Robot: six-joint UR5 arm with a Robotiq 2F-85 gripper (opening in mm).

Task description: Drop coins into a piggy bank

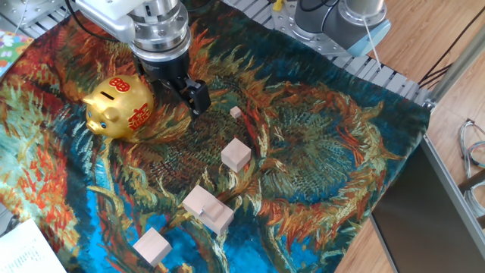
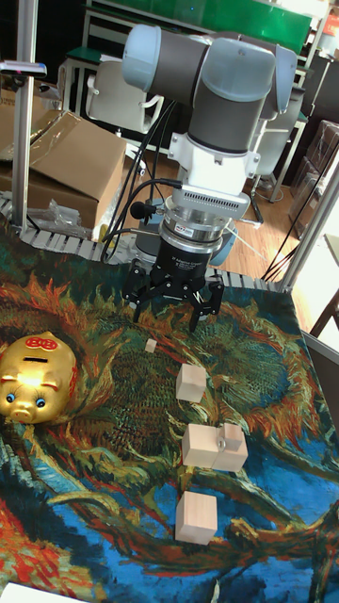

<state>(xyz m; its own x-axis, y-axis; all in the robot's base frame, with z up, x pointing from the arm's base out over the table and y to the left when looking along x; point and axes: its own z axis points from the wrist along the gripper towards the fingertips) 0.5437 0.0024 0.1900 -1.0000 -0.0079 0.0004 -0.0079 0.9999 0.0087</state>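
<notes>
The gold piggy bank [image 1: 119,106] stands on the painted cloth at the left, slot up, with red marks on its back and side; the tall fixed view shows the piggy bank [image 2: 38,380] too. My gripper [image 1: 177,88] hangs just right of it, well above the cloth, and looks clear of the pig. In the tall fixed view the gripper [image 2: 170,316] is open with nothing between its fingers. I make out no coin for certain; a small grey round piece [image 2: 225,435] sits on the middle wooden block [image 2: 214,446].
Pale wooden blocks lie right of and below the pig: a tiny one [image 1: 236,112], a cube [image 1: 236,155], a wider one [image 1: 208,208], another cube [image 1: 153,246]. A paper sheet [image 1: 23,246] lies at the bottom left. A second arm's base [image 1: 333,19] stands at the back.
</notes>
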